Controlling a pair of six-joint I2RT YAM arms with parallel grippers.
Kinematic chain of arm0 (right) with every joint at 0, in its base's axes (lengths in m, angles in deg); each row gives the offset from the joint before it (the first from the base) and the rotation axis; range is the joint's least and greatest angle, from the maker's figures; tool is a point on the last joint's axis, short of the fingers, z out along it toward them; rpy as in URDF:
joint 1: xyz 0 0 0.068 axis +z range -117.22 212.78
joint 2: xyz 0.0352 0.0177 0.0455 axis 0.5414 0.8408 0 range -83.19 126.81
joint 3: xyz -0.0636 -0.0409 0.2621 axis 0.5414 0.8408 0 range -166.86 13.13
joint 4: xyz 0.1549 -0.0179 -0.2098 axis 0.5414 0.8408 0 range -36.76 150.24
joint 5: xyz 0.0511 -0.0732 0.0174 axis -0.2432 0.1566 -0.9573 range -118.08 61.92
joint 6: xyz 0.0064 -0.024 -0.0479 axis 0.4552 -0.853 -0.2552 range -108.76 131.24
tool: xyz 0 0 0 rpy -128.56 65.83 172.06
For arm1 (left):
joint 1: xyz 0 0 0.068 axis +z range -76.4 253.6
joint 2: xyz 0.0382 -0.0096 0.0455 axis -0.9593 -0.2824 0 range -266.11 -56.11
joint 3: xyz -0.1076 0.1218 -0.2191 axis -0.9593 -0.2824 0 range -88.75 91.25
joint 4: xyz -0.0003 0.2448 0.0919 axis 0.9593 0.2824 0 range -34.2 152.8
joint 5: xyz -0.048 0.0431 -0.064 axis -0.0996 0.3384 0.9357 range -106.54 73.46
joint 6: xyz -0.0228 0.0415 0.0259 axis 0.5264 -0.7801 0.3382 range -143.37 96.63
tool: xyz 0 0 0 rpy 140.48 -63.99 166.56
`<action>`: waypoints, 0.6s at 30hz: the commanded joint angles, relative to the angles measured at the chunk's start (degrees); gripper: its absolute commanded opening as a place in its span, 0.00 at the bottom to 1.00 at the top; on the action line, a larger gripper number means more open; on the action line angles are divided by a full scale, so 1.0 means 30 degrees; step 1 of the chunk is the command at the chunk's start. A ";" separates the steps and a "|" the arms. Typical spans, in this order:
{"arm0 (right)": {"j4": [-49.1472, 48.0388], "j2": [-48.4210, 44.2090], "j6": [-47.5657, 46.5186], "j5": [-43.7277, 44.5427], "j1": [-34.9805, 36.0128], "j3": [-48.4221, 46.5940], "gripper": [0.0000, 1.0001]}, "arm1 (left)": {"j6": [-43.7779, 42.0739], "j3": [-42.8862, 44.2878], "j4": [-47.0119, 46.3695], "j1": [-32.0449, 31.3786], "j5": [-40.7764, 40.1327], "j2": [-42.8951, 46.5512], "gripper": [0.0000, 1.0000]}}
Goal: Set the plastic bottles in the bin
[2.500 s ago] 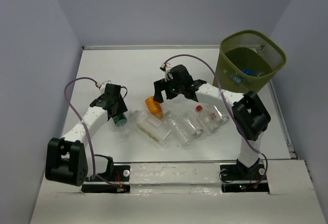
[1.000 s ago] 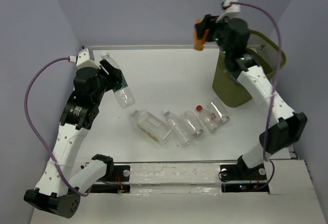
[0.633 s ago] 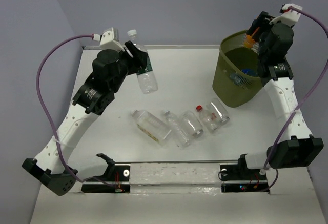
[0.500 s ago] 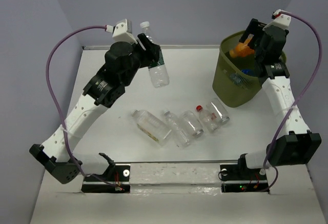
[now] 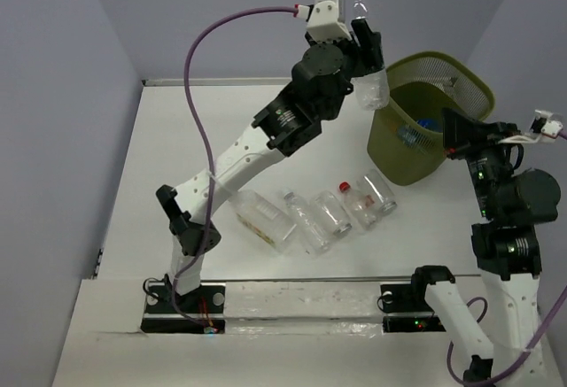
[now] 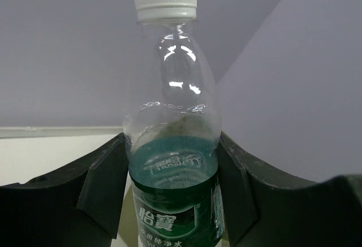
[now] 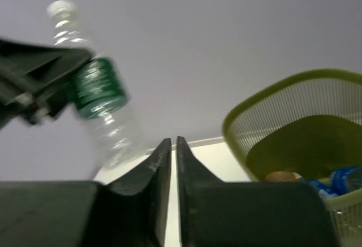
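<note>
My left gripper (image 5: 365, 43) is shut on a clear plastic bottle (image 5: 370, 86) with a white cap and a green label. It holds the bottle high, cap up, just left of the bin's (image 5: 434, 58) rim. In the left wrist view the fingers (image 6: 107, 179) clamp the bottle (image 6: 172, 105) at its label. My right gripper (image 5: 452, 132) is beside the bin's right side, shut with nothing in it; its jaws (image 7: 172, 143) meet. Several more bottles (image 5: 306, 220) lie in a row on the table. Inside the bin (image 7: 294, 111) lie an orange-capped bottle (image 7: 280, 176) and a blue one (image 7: 345, 179).
The olive mesh bin stands at the table's back right corner, close to the right wall. A purple cable (image 5: 199, 77) loops above the left arm. The white table (image 5: 204, 139) ends at a rail along the near edge.
The left arm swung its bottle up and right, from mid-table to the bin's rim. The right gripper dropped the orange-capped bottle into the bin, drew back to the right and shut.
</note>
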 commanded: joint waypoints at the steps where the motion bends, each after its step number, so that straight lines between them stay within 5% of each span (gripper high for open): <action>1: 0.0445 -0.1862 0.2319 -0.3364 -0.0014 0.2525 0.06 | -0.2162 0.1779 -0.4739 -0.0462 -0.2497 -0.1946 0.59; 7: 0.1881 -0.5790 0.2466 -0.4592 -0.0014 0.4753 0.04 | -0.2399 0.2540 -0.9341 -0.0551 -0.2528 -0.4436 0.58; 18: 0.2763 -0.6877 0.2233 -0.5621 0.0746 0.6074 0.04 | -0.2515 0.5735 -1.4819 -0.0902 -0.0742 -0.9594 0.57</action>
